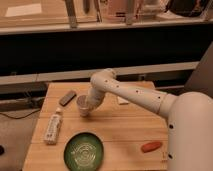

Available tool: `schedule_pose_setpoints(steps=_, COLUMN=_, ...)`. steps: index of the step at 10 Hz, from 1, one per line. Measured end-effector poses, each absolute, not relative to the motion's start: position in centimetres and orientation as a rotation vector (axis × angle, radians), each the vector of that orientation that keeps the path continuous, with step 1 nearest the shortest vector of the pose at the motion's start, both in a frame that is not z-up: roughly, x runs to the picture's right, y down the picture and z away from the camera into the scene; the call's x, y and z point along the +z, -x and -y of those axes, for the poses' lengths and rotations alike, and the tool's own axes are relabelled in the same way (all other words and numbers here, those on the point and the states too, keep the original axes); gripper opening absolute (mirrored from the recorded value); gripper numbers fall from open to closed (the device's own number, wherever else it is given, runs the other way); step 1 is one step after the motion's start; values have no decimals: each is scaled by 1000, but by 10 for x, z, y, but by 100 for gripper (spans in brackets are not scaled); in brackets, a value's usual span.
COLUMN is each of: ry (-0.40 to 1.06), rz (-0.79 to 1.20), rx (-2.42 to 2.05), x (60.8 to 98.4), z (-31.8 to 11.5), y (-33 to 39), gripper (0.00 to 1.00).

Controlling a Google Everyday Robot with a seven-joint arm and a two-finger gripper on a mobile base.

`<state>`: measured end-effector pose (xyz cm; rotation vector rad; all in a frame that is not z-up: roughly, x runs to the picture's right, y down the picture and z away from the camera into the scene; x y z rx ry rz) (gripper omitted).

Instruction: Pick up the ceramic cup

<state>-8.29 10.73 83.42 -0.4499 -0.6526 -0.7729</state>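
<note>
Beige ceramic cup (82,106), upright, right at claw (90,103), on its side away from the arm; claw spread or pinching: cannot tell.

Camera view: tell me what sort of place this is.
Probably an indoor robot test area in a lab or office. A wooden table holds scattered household items, such as a green plate, and a long counter runs behind. The gripper is at the ceramic cup.
</note>
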Motion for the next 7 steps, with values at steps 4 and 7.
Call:
schedule_pose_setpoints(steps=4, ry=365, rz=668, rx=-776, x=811, z=-93, y=89, gripper=0)
schedule_pose_setpoints(steps=7, ry=330, rz=671, rx=-786, x=798, z=-86, y=91, gripper=0)
